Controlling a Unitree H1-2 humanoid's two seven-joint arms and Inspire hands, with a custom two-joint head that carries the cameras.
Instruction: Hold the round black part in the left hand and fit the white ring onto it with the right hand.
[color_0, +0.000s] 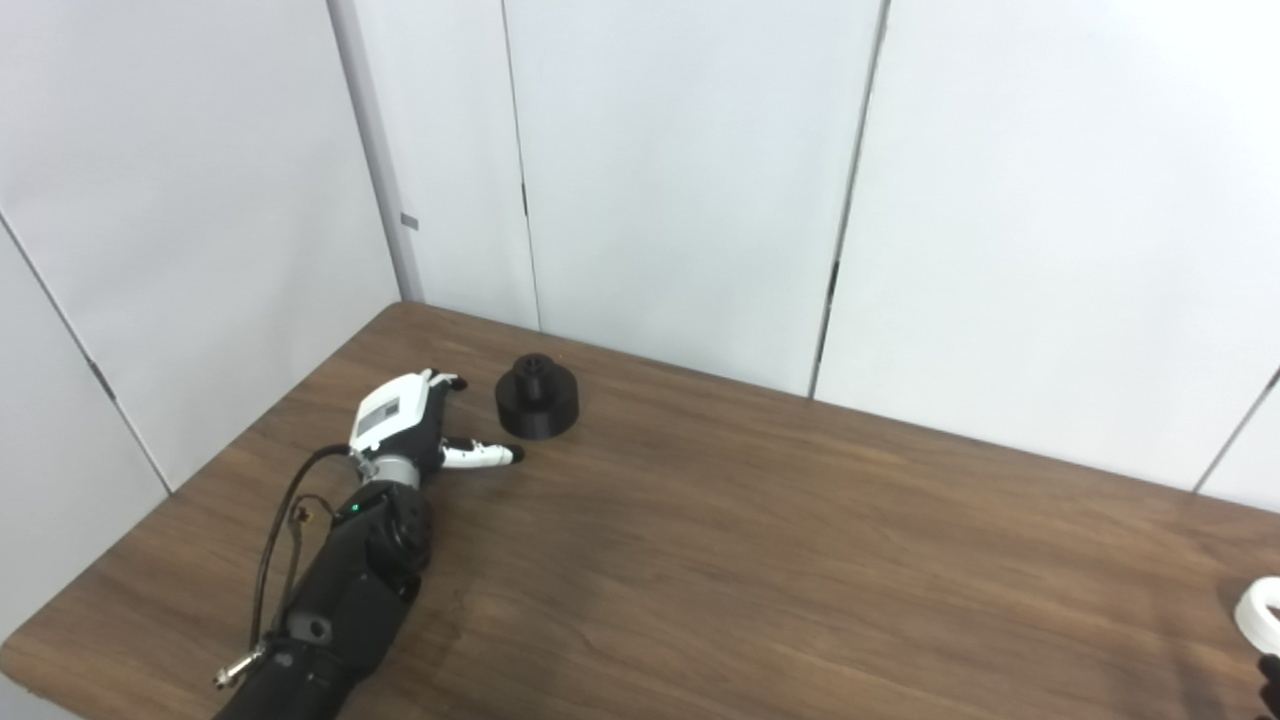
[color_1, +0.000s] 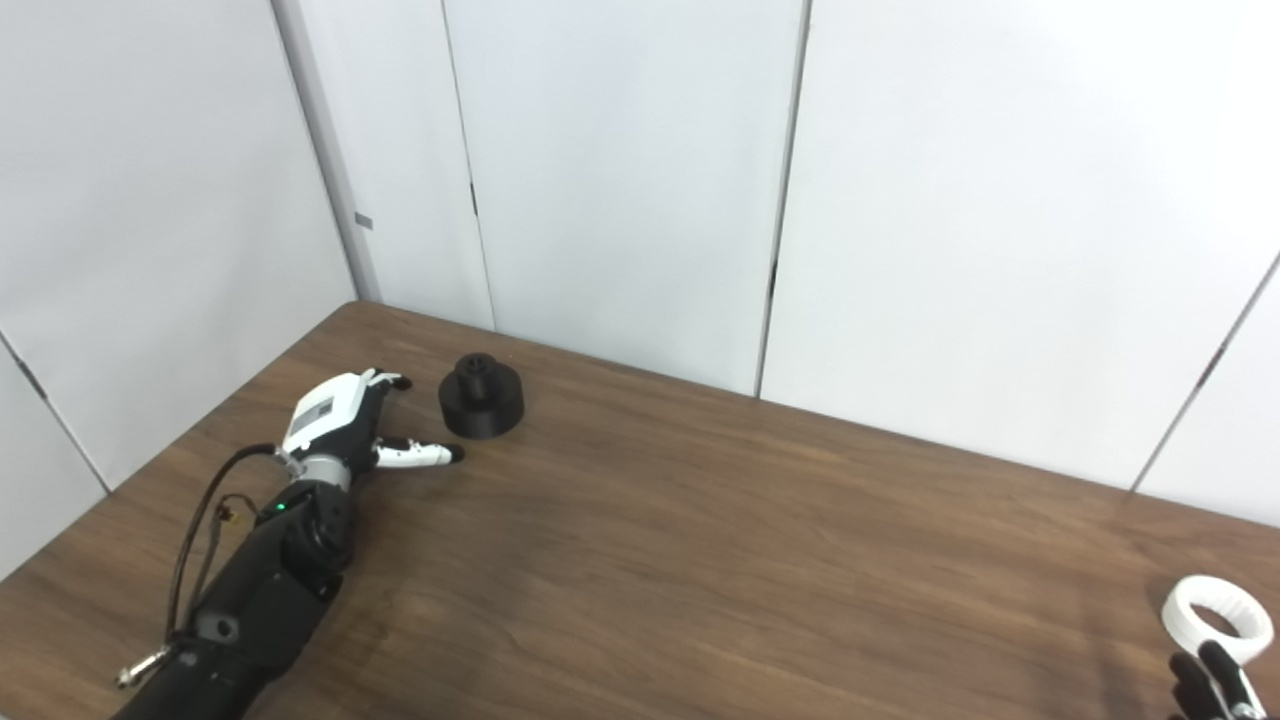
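We noted a dark wood-grain table (color_0: 760, 560) set into a corner. White wall panels (color_0: 680, 180) with thin vertical seams stood behind it and along its left side.

Bright, even overhead light; soft faint shadows, slight blur, no glare.

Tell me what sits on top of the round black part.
The round black part stands on the table, carrying only its own narrower raised hub with a dark hollow. Nothing else rests on it. How deep that hollow goes cannot be seen. The white ring lies far away.
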